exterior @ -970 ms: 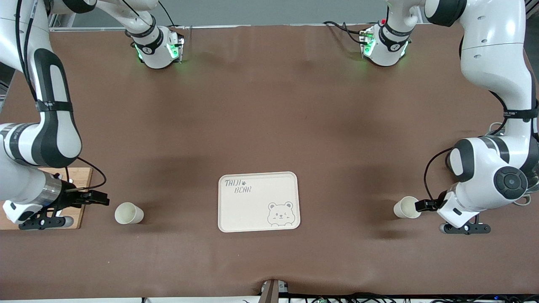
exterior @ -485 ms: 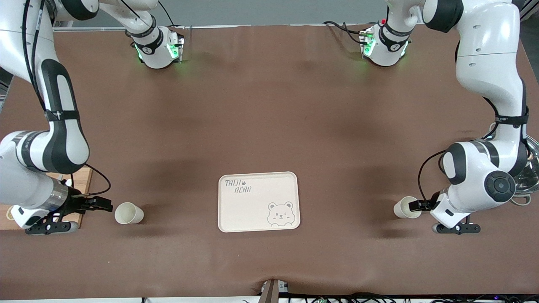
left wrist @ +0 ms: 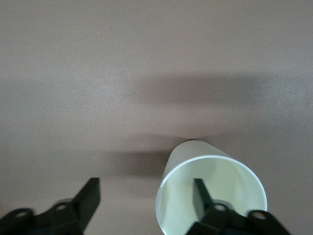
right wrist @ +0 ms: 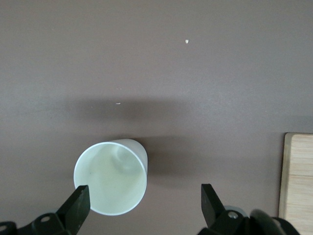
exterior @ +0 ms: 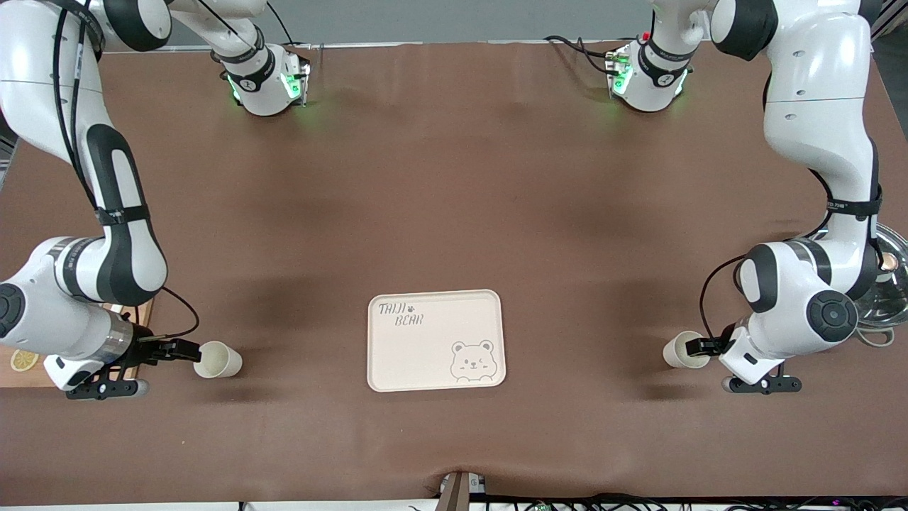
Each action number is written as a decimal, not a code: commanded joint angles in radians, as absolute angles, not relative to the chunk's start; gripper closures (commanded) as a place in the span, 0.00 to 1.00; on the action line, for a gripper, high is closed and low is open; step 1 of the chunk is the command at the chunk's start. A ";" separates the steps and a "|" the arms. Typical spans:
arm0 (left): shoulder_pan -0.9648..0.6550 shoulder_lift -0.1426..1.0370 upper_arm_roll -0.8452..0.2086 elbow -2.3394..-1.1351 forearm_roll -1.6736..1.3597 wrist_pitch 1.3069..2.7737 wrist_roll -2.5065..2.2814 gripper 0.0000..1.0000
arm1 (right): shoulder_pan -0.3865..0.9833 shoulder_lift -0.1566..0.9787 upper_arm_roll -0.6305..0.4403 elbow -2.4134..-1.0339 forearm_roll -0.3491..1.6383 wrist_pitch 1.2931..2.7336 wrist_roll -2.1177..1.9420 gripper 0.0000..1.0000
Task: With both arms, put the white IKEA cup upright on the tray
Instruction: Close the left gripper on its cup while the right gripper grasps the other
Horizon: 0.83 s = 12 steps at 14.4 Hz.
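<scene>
Cups: two, upright on counter (exterior: pixel 454 177), either end of tray (exterior: pixel 397 355).

- Left pincer (left wrist: pixel 146 196) straddled one cup's (left wrist: pixel 211 188) wall, not clamped; might tip it.
- Right pincer (right wrist: pixel 142 203) gaped wide beside other cup (right wrist: pixel 110 183); might nudge it.

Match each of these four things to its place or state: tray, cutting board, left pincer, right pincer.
1 tray
2 cutting board
3 left pincer
4 right pincer

A one finger inside the left-end cup
B open beside the right-end cup
C partly under the right arm
D between the two cups

Pairs: 1-D, 2-C, 3-A, 4-B
</scene>
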State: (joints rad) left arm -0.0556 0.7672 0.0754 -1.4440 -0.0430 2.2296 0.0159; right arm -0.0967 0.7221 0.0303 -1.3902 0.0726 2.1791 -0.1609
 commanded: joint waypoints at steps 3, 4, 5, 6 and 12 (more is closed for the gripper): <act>-0.034 0.765 0.069 -1.454 -0.077 2.264 0.075 0.80 | -0.098 0.755 0.035 -1.361 0.067 2.201 -0.169 0.00; -0.032 0.765 0.069 -1.456 -0.089 2.276 0.095 0.80 | -0.098 0.759 0.035 -1.361 0.066 2.204 -0.169 0.00; -0.034 0.767 0.069 -1.456 -0.103 2.278 0.101 0.80 | -0.098 0.764 0.035 -1.361 0.063 2.207 -0.169 0.00; -0.034 0.770 0.069 -1.456 -0.106 2.278 0.101 0.79 | -0.098 0.765 0.035 -1.362 0.061 2.213 -0.169 0.00; -0.035 0.772 0.069 -1.456 -0.106 2.290 0.101 1.00 | -0.098 0.807 0.035 -1.362 0.063 2.253 -0.169 0.00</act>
State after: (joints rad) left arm -0.0402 0.7692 0.0718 -1.4490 -0.0939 2.2714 0.0816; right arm -0.0960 0.7689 0.0306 -1.3899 0.0713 2.2395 -0.1623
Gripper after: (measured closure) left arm 0.969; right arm 0.000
